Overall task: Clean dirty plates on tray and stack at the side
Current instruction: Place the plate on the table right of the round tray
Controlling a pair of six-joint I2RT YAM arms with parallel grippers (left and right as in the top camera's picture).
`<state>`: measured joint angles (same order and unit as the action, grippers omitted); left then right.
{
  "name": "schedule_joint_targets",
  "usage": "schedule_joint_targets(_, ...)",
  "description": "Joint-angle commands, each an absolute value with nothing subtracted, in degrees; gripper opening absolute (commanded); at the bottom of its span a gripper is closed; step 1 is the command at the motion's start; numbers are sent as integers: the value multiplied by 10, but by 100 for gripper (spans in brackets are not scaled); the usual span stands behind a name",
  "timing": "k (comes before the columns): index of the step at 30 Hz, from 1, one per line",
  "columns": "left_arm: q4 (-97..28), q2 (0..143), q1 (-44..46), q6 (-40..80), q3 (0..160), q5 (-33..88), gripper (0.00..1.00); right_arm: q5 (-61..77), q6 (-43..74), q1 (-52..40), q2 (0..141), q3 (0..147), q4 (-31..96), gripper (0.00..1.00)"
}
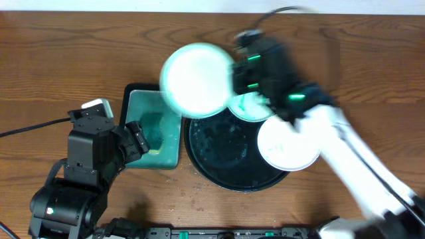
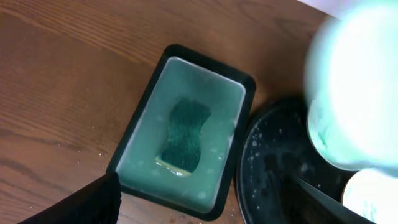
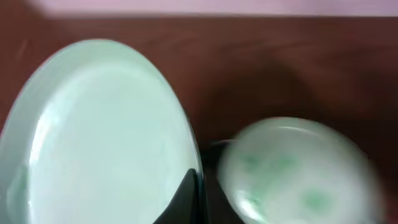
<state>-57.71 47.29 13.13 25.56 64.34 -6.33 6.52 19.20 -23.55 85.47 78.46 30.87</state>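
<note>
Jaws of the right gripper are clamped on a mint-green plate above the wooden table.
Left gripper jaws are spread over the sponge; a smeared plate and white plate are seen on the round black tray.

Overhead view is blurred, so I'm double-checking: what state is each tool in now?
Left tool: open, holding nothing.
Right tool: closed on the rim of the pale mint-green round plate.
</note>
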Motion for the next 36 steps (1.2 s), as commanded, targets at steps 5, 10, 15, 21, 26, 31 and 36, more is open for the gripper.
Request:
schedule_joint_targets(5, -578, 475, 129, 251, 651, -66, 82, -50, 255, -4, 819, 787, 498, 1)
schedule_joint_targets(10, -578, 475, 129, 251, 651, -66, 82, -77, 257, 151, 854, 775, 554, 1)
schedule_joint_targets(15, -578, 475, 129, 251, 651, -66, 82, -77, 275, 255, 901, 743, 564, 1)
schedule_joint_targets(21, -578, 475, 129, 251, 651, -66, 82, -62, 277, 277, 947, 678, 528, 1)
schedule_joint_targets(26, -578, 475, 129, 251, 651, -66, 82, -62, 277, 263, 963, 635, 506, 18)
schedule_joint_targets(31, -578, 475, 129, 251, 651, -66, 82, -46, 271, 258, 949, 644, 520, 34)
schedule_joint_targets(36, -578, 475, 129, 251, 651, -66, 82, 79, 186, 222, 895, 651, 530, 40)
